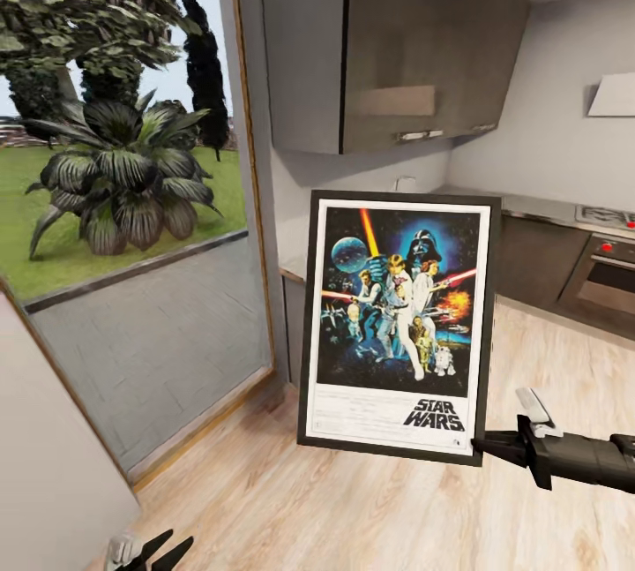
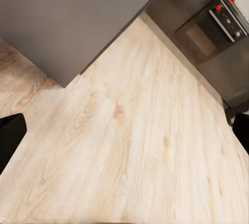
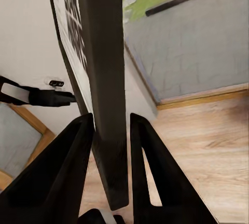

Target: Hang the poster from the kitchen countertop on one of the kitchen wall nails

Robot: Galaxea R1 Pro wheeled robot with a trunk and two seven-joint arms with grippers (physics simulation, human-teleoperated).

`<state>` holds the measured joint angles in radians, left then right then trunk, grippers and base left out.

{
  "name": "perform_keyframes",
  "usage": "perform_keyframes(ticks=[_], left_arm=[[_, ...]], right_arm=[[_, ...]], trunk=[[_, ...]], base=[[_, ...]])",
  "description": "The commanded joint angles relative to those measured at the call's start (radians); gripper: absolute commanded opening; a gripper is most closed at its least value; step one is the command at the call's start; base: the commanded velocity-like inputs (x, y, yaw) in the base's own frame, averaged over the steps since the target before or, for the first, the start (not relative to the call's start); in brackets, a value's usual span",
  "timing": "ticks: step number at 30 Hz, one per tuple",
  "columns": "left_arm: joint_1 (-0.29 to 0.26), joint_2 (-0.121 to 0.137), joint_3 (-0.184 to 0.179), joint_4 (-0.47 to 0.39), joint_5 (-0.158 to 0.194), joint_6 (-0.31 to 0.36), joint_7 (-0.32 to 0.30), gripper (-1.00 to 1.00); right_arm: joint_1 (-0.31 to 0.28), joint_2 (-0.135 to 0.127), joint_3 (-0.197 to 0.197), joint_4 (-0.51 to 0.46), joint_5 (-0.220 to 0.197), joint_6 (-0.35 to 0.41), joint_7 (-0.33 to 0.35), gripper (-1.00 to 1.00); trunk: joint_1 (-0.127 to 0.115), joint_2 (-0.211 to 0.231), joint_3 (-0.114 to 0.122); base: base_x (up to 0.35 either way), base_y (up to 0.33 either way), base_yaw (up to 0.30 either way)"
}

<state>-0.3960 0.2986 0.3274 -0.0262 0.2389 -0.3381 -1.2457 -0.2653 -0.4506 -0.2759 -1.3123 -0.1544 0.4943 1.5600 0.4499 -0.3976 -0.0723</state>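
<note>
Carry step: right claw (image 1: 481, 445) clamped on Star Wars poster (image 1: 399, 324) lower corner, left claw (image 1: 163, 549) spread empty; next, find a wall nail.

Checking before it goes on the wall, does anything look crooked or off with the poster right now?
Nothing damaged. The poster hangs upright in mid-air over the wooden floor, pinched by its lower corner in the right hand, tilted only slightly.

A big glass door (image 1: 150, 289) shows a leafy plant (image 1: 123, 174) on green grass outside, and an oven (image 1: 607, 275) sits by the wooden floor (image 1: 353, 509).
</note>
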Motion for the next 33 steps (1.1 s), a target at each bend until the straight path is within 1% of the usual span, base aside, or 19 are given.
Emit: perform_keyframes(ticks=[1, 4, 10, 23, 33], left_arm=[[-0.001, 0.0, 0.001, 0.001, 0.0, -0.005, -0.003, 1.0], [-0.001, 0.0, 0.002, 0.001, 0.0, -0.005, -0.002, 1.0], [-0.001, 0.001, 0.002, 0.002, 0.0, -0.005, -0.001, 1.0], [0.0, 0.001, 0.002, 0.002, 0.0, -0.005, -0.001, 1.0], [0.0, 0.001, 0.002, 0.001, 0.0, -0.004, -0.001, 1.0]], right_arm=[[0.0, 0.0, 0.0, 0.0, -0.002, 0.012, 0.004, -1.0], [0.0, 0.0, 0.0, -0.001, -0.001, 0.011, 0.004, -1.0], [0.0, -0.001, 0.0, -0.001, -0.001, 0.01, 0.004, -1.0], [0.0, 0.0, 0.0, -0.001, -0.001, 0.01, 0.004, -1.0], [0.0, 0.0, 0.0, -0.001, -0.001, 0.009, 0.003, -1.0]], trunk=[[0.0, -0.002, -0.002], [0.0, -0.002, -0.002], [0.0, -0.002, -0.002], [0.0, -0.002, -0.002], [0.0, -0.002, -0.002]], base=[[-0.308, -0.179, 0.266], [-0.216, -0.131, 0.277], [-0.068, -0.032, 0.287], [-0.272, 0.067, 0.29], [-0.179, 0.049, 0.29]])
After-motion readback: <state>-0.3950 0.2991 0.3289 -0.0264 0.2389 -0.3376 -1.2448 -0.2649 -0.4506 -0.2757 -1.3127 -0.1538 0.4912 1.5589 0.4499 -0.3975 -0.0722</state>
